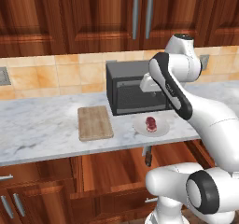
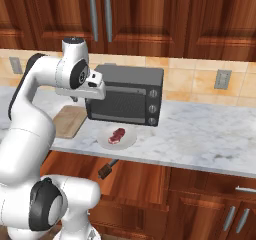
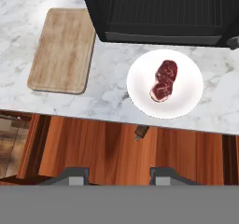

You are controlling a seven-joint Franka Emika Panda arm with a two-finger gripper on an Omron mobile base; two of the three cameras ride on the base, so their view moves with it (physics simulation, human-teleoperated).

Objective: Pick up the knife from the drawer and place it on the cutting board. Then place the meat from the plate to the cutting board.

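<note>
The drawer (image 1: 109,169) stands pulled out under the counter. In it lies the knife (image 1: 148,156), with its dark brown handle (image 3: 141,132) showing and its blade hidden beneath the counter edge. The tan cutting board (image 1: 94,122) lies bare on the marble, left of the white plate (image 1: 160,130). The dark red meat (image 1: 151,123) rests on the plate. My gripper (image 3: 119,176) hangs open high above the plate and drawer, in front of the toaster oven, holding nothing. From the hand view the board (image 3: 62,50) is upper left and the meat (image 3: 165,80) lies on the plate (image 3: 186,99).
A black toaster oven (image 1: 135,87) stands on the counter right behind the plate and just right of the board. Wall cabinets with silver bar handles (image 1: 142,20) hang above. Bare marble counter (image 1: 37,129) stretches to the left of the board.
</note>
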